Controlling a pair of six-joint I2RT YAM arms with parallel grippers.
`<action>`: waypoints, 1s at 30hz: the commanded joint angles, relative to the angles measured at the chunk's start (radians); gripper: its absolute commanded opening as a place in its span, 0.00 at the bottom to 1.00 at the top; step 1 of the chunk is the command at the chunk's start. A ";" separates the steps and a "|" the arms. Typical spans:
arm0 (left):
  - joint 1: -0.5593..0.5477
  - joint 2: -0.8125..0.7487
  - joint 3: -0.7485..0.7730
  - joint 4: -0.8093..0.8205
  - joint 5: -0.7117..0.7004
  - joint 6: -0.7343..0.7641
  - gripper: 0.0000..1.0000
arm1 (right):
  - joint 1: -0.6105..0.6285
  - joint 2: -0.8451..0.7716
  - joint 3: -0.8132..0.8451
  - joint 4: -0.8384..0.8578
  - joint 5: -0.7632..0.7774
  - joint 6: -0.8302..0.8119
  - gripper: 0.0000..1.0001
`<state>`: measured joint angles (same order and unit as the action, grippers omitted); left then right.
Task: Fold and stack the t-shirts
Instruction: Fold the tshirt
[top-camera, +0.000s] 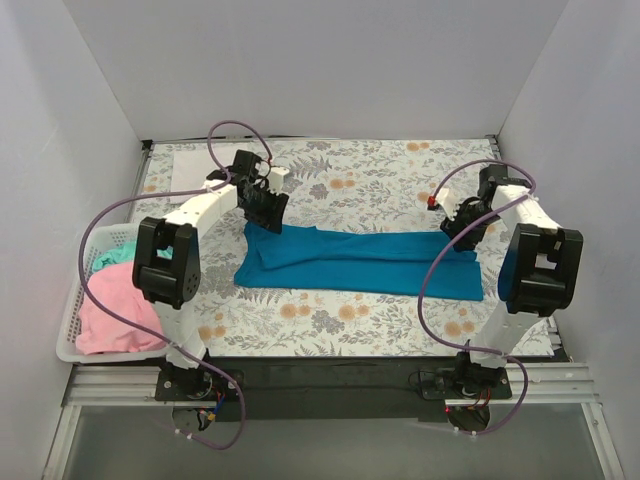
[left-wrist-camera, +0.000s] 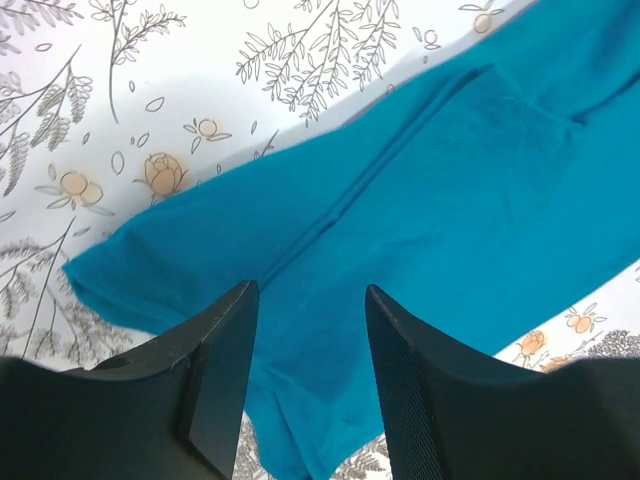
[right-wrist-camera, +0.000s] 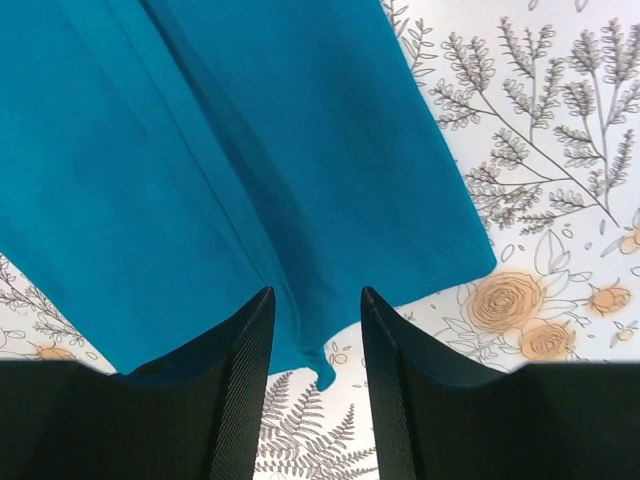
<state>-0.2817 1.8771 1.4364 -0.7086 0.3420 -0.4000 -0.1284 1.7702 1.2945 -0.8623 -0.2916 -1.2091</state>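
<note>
The teal-blue t-shirt (top-camera: 355, 260) lies folded into a long band across the floral table. My left gripper (top-camera: 264, 210) hangs open just above its left end; in the left wrist view the gripper (left-wrist-camera: 305, 300) has cloth (left-wrist-camera: 420, 200) between and below its parted fingers, held by neither. My right gripper (top-camera: 462, 228) hangs open above the shirt's right end; in the right wrist view the gripper (right-wrist-camera: 315, 300) stands over the cloth's edge (right-wrist-camera: 250, 150). A pink shirt (top-camera: 112, 310) and a mint green shirt (top-camera: 115, 255) lie in the basket. A white shirt (top-camera: 190, 165) lies flat at the back left.
The white slatted basket (top-camera: 70, 335) stands at the table's left edge. White walls enclose the table on three sides. Purple cables loop from both arms. The table's floral cloth (top-camera: 380, 180) shows behind and in front of the teal shirt.
</note>
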 joint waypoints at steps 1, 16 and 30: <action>-0.002 0.039 0.094 -0.038 0.034 0.021 0.46 | 0.007 0.009 -0.015 -0.029 -0.015 0.006 0.45; -0.053 0.142 0.130 -0.026 0.075 0.043 0.46 | 0.007 0.011 -0.066 -0.027 0.014 -0.026 0.15; -0.079 0.178 0.156 0.006 0.031 0.036 0.47 | 0.009 -0.006 -0.110 -0.021 0.026 -0.047 0.23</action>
<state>-0.3550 2.0743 1.5566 -0.7250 0.3851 -0.3729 -0.1223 1.7885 1.1809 -0.8661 -0.2615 -1.2377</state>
